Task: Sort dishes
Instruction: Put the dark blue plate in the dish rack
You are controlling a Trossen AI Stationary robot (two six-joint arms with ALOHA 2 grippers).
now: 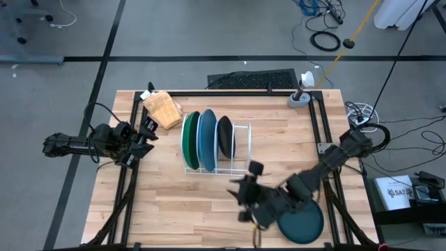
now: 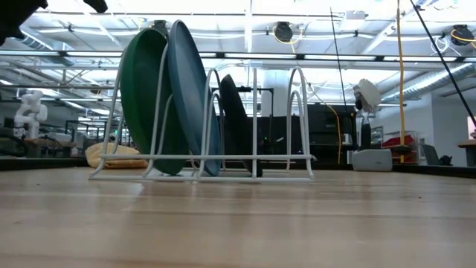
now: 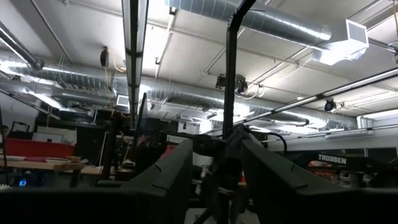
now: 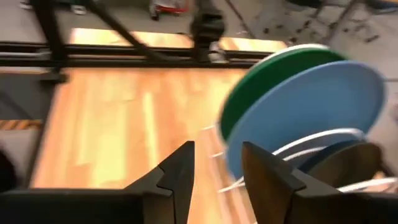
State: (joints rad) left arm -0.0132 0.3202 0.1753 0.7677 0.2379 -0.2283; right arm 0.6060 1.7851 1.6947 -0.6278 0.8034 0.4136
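Three plates stand on edge in the white wire rack [image 1: 240, 150]: the large green plate [image 1: 189, 139], the large light-blue plate [image 1: 207, 139] and the smaller black plate [image 1: 224, 136]. The dark-teal plate [image 1: 303, 224] lies flat on the table near its near right corner, partly under the right arm. My right gripper [image 1: 242, 193] is open and empty, hovering on the near side of the rack, with the teal plate behind it. In its wrist view [image 4: 217, 149] the green plate [image 4: 273, 68] and the light-blue plate [image 4: 311, 106] show ahead. My left gripper [image 1: 150, 132] is open at the table's left edge.
A tan cloth lies at the far left of the table, close to the left gripper and the rack. A grey stand [image 1: 300, 97] is at the far right corner. Bare wood [image 1: 188, 202] lies on the near side of the rack.
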